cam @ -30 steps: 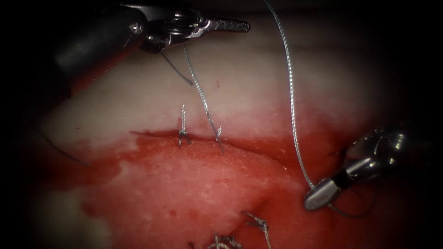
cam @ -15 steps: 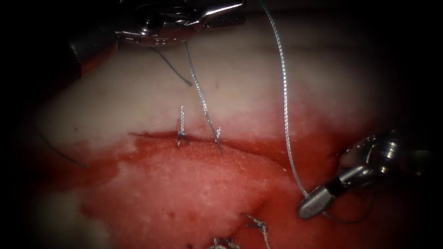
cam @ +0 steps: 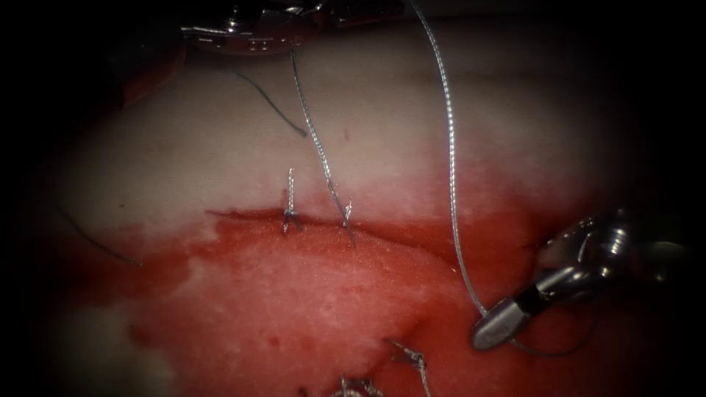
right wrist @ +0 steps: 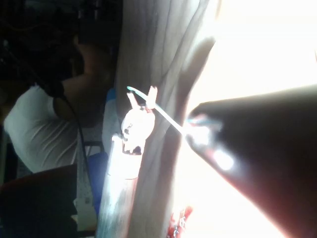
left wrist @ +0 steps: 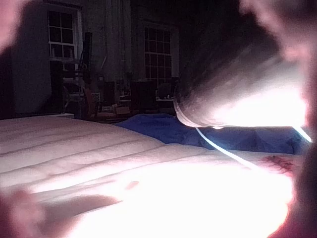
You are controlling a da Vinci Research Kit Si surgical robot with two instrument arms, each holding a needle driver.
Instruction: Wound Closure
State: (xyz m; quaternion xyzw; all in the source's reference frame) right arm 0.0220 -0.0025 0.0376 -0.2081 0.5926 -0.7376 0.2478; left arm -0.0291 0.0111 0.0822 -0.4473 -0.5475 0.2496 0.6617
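The tissue (cam: 220, 147) has a cut (cam: 243, 215) running left to right with two stitches (cam: 290, 213) across it. My left tool (cam: 360, 11) sits at the top edge with its jaws spread and nothing between them; the right wrist view shows those jaws (right wrist: 140, 99) apart, with thread (right wrist: 168, 119) crossing them. One strand (cam: 316, 140) rises from the right-hand stitch and passes behind that tool. My right tool (cam: 504, 323) is at the cut's right end, shut on the long thread (cam: 452, 162). A thin dark curve (cam: 548, 353) lies under it; whether it is the needle I cannot tell.
Red fluid (cam: 331, 294) covers the tissue below the cut. Tied knots (cam: 412, 359) sit near the bottom edge. Loose cut ends of thread (cam: 272, 106) lie on the pale tissue, another at the far left (cam: 95, 239). The left wrist view shows a bright strand (left wrist: 223, 148) over tissue.
The left tool has risen toward the top edge and its jaws have opened. The right tool has shifted slightly down and left, still shut on the long thread.
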